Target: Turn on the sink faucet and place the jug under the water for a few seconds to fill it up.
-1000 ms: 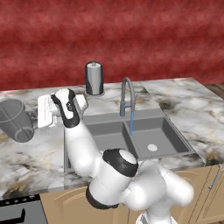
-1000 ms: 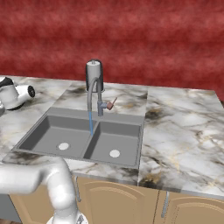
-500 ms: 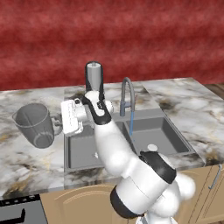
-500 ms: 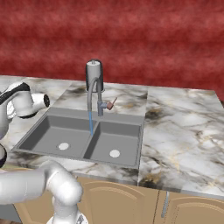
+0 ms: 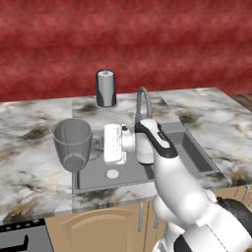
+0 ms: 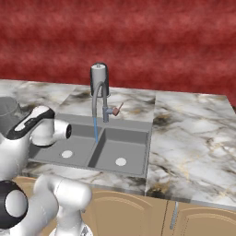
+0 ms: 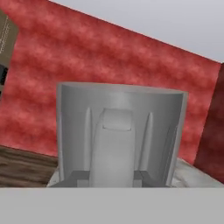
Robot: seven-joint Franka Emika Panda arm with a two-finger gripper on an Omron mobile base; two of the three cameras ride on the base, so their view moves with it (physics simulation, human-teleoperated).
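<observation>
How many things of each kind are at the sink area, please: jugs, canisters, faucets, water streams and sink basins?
Jug, held up by the gripper: 1
Canister behind the sink: 1
Faucet: 1
Water stream: 1
Sink basins: 2
Total: 6
</observation>
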